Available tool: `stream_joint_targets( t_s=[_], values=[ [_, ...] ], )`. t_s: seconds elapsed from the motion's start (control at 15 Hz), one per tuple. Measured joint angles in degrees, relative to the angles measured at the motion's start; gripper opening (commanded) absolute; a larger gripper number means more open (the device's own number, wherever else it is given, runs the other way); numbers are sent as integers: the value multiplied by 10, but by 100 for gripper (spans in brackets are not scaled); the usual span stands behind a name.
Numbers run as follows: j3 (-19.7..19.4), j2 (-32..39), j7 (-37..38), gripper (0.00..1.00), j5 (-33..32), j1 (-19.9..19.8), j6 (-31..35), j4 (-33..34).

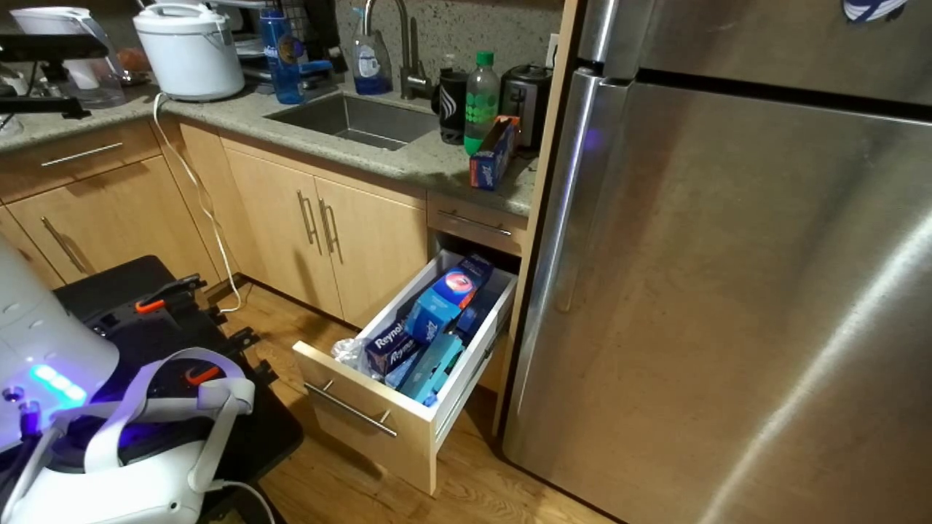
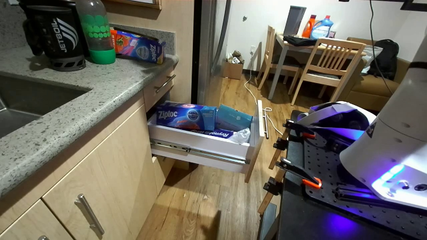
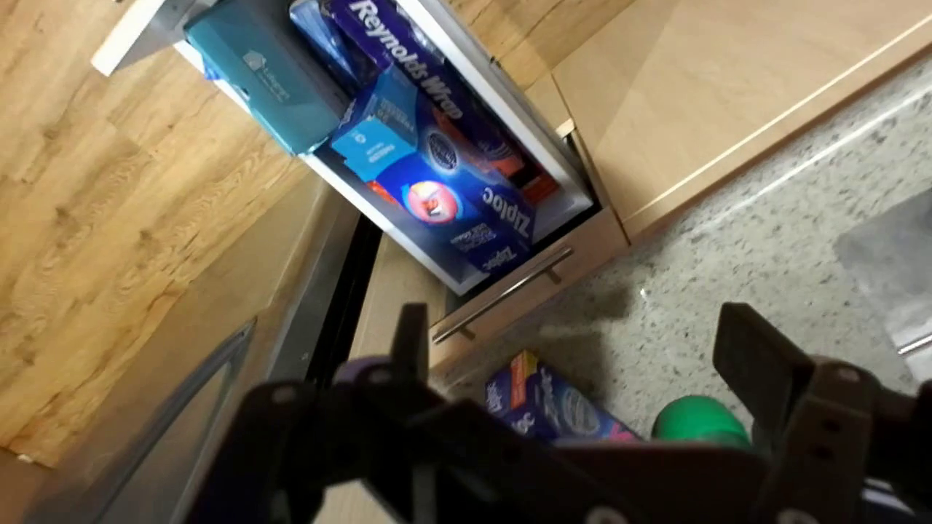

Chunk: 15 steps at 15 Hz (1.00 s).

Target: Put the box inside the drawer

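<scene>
The drawer stands pulled open, its light wood front [image 1: 364, 426] and white side [image 2: 200, 141] showing in both exterior views; its front edge also shows in the wrist view [image 3: 127, 36]. Inside lie a blue Ziploc carton [image 1: 437, 309], a Reynolds Wrap carton [image 3: 415, 58] and a teal carton [image 3: 266, 76]. No small whitish box shows; it is hidden or out of view. A blue and orange Ziploc package [image 1: 495, 154] lies on the counter, seen also in the wrist view [image 3: 557, 404]. My gripper [image 3: 575, 320] is wide open and empty above the counter; of the exterior views only the first shows it.
A green-capped bottle [image 1: 480, 102] and a black Jetboil mug [image 1: 452, 105] stand beside the Ziploc package. The sink [image 1: 349, 120] lies past them. The steel fridge [image 1: 728, 276] flanks the drawer. A shut small drawer [image 1: 473, 222] sits above it. A black table [image 2: 293, 206] bears the arm.
</scene>
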Motion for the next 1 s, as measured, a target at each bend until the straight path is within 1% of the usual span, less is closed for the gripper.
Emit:
stream_joint_targets(
  t_s=[0.13,0.27,0.4,0.53,0.67,0.8,1.0],
  values=[
    [0,26,47,100,-59,-11,45,9],
    [-2,47,78,100,-118,-21,75,17],
    [-9,64,91,100,-170,-27,94,22],
    [-21,77,89,100,-203,-27,105,27],
    [-32,86,63,100,-209,-25,114,27],
    [-41,91,17,100,-198,-20,124,27],
    [-59,94,-124,100,-108,0,128,23]
  ],
)
